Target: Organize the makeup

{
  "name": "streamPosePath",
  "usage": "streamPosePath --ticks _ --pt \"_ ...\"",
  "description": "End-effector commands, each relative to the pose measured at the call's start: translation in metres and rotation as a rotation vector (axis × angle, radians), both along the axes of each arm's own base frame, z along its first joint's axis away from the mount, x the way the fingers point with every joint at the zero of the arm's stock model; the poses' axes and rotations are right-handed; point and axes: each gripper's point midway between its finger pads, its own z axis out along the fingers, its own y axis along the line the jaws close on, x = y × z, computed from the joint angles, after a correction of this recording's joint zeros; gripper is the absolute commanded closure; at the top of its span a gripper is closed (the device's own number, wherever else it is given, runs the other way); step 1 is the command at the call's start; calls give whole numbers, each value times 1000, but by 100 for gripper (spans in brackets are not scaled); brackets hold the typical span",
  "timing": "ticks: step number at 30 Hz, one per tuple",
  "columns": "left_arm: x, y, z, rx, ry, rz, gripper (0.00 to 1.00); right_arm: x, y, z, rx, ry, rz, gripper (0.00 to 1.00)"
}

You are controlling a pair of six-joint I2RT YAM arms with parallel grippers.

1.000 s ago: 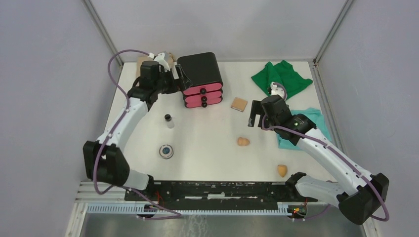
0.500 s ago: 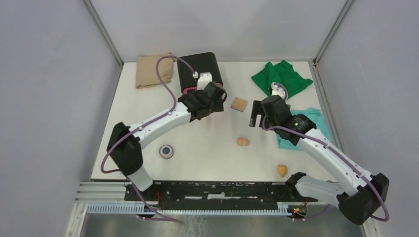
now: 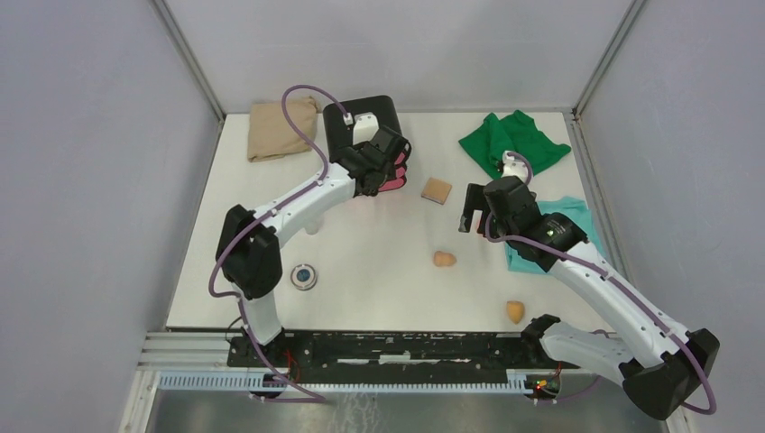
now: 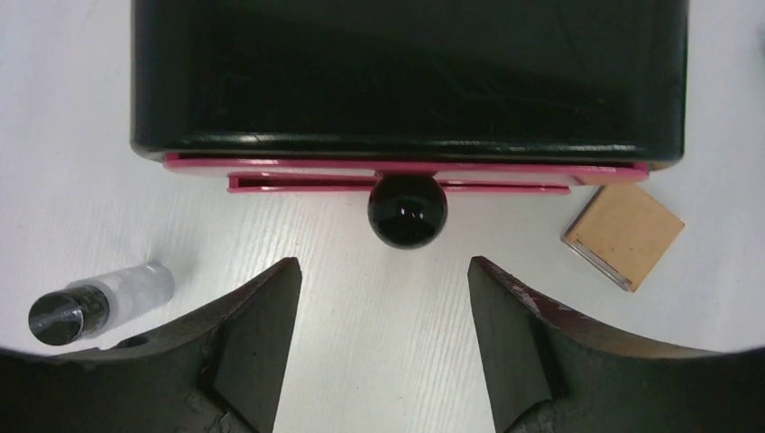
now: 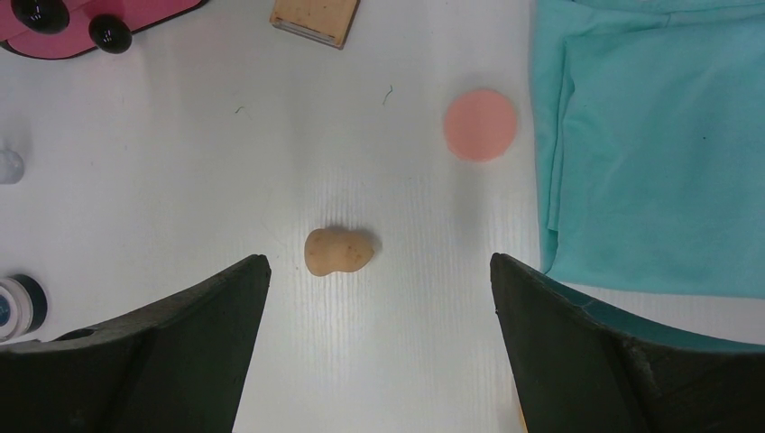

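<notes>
My left gripper (image 4: pixel 381 275) hangs open over the table in front of the black box (image 3: pixel 361 113), with nothing between its fingers. A black drawer knob (image 4: pixel 407 209) sits just beyond its fingertips. A tiny black-capped jar (image 4: pixel 99 300) lies to its left and the tan square pad (image 4: pixel 624 234) to its right. My right gripper (image 5: pixel 379 266) is open above a tan sponge (image 5: pixel 338 252), with the pink round piece (image 5: pixel 480 124) farther off. A second sponge (image 3: pixel 514 311) and the silvery compact (image 3: pixel 303 276) lie near the front.
The box's pink drawers (image 5: pixel 54 18) face the arms. A teal cloth (image 5: pixel 649 135) lies right of my right gripper, a green cloth (image 3: pixel 514 140) at the back right and a beige cloth (image 3: pixel 281 129) at the back left. Grey walls enclose the table.
My left arm lowered and turned a little at the box's front, and its jaws narrowed somewhat. The right arm shifted only slightly.
</notes>
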Motion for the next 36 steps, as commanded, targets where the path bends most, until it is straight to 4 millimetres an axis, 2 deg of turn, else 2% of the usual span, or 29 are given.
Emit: streamPosePath --ticks 1,14,19,23,25,30,36 --pt "26 2 16 -43 -59 -8 26 2 -3 10 17 -42 -17 0" --pt "38 -14 7 -53 -51 -58 41 0 0 6 28 -34 -6 0" --pt "40 -16 9 -71 -58 -52 51 0 0 4 22 -27 -4 0" --pt "39 -18 11 -74 -57 -68 65 0 0 5 22 -28 -5 0" --pt "36 -21 11 -83 -51 -89 70 1 0 5 20 -30 -6 0" --pt "21 -31 11 -87 -59 -114 73 3 2 -1 14 -18 -4 0" --pt "-16 -42 7 -167 -73 -121 74 5 3 -2 14 -13 -7 1"
